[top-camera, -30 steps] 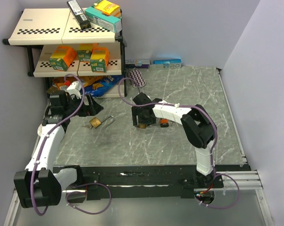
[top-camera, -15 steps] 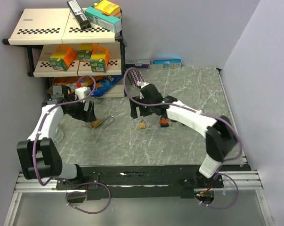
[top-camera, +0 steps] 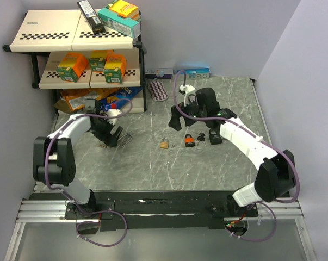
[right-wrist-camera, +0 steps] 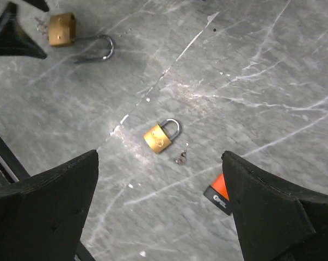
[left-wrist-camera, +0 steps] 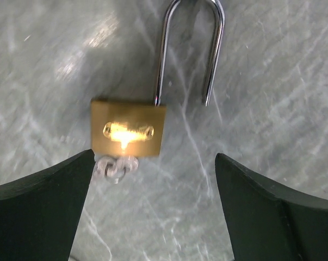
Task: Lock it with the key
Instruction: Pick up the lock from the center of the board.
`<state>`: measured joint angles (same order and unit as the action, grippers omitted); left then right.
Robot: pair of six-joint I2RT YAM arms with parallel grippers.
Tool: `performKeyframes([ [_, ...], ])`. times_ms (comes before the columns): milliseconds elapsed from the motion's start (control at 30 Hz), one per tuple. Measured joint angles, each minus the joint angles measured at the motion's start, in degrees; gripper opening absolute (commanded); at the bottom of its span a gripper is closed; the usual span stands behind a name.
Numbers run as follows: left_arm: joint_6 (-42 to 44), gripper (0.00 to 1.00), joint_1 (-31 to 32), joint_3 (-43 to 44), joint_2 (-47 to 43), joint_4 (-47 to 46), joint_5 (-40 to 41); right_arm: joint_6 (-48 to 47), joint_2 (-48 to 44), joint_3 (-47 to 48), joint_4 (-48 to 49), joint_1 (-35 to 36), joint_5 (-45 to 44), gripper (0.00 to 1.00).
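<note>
The left gripper (left-wrist-camera: 154, 163) hangs spread wide and empty over the large brass padlock (left-wrist-camera: 128, 128), which lies flat on the marble-patterned table (top-camera: 218, 168) in front of the shelf rack. Its jaws stand either side of the lock's lower end, touching nothing. The right gripper (right-wrist-camera: 160, 155) is also spread and empty. It sits higher and well apart, over a small brass padlock (right-wrist-camera: 159, 136) that is already closed, with an orange padlock (right-wrist-camera: 221, 196) near it.

The long shackle (left-wrist-camera: 191, 49) is open, its free leg clear of the body. The key (left-wrist-camera: 116, 167), silvery and blurred, sits at the bottom edge and is probably in the keyway.

The step in hand looks like securing the body. It would go best if the left gripper comes down square and its pads meet the brass edges above the key, not the key itself. A pinch too low could knock the key out or skate the lock across the smooth top. The free leg and the key should stay exposed, so the other gripper can seat the shackle and turn the key.

The shelf rack (top-camera: 44, 27) is the only holder:
- **Top tier:** a teal box (top-camera: 117, 20) with a yellow packet (top-camera: 123, 8) on it, and a black box (top-camera: 91, 15).
- **Middle tier:** orange-and-green cartons (top-camera: 74, 65).
- **Below:** snack bags (top-camera: 79, 99).
</note>
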<state>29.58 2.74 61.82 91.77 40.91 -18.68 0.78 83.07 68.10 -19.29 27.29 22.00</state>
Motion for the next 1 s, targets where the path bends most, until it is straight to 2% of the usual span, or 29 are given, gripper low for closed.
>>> performKeyframes([
  [133,0.5,0.98,2.3,0.0,3.8,-2.5,2.6,-3.9,-4.2,-1.8,-1.3,-0.3,0.2,1.0],
  [433,1.7,0.99,2.5,-0.4,8.3,-6.7,7.8,-7.6,-12.4,-2.0,-1.8,-0.3,-0.3,1.0],
  [533,1.7,0.91,2.6,-0.5,8.3,-7.3,8.1,-6.8,-12.5,-2.2,-1.8,-0.5,0.2,1.0],
  [633,1.5,0.74,2.6,-0.5,8.4,-7.6,8.0,-6.2,-12.4,-2.7,-2.3,-1.0,1.6,1.0],
  [667,1.3,0.62,2.5,-0.5,8.5,-7.9,8.0,-5.9,-12.4,-2.9,-2.5,-1.1,2.3,1.0],
  [700,1.0,0.54,2.5,-0.4,8.6,-8.2,7.9,-5.7,-12.4,-3.0,-2.6,-1.1,2.8,1.0],
  [733,0.3,0.38,2.5,-0.3,8.7,-8.1,7.5,-5.1,-12.4,-3.0,-2.6,-1.1,3.5,1.0],
  [800,-1.3,0.23,2.6,0.0,8.9,-8.2,7.2,-4.0,-12.4,-3.6,-2.1,-1.1,4.3,1.0],
  [833,-2.4,0.1,2.6,0.1,8.9,-8.2,7.0,-3.5,-12.4,-4.0,-2.1,-1.1,4.6,1.0],
  [900,-4.6,0.02,2.6,0.2,8.9,-8.3,6.4,-1.8,-12.4,-5.1,-2.0,-1.1,5.1,0.98],
  [1000,-10.2,0.01,2.6,-0.2,8.3,-9.6,4.8,0.6,-12.0,-6.1,-2.4,-1.1,6.1,0.96],
])
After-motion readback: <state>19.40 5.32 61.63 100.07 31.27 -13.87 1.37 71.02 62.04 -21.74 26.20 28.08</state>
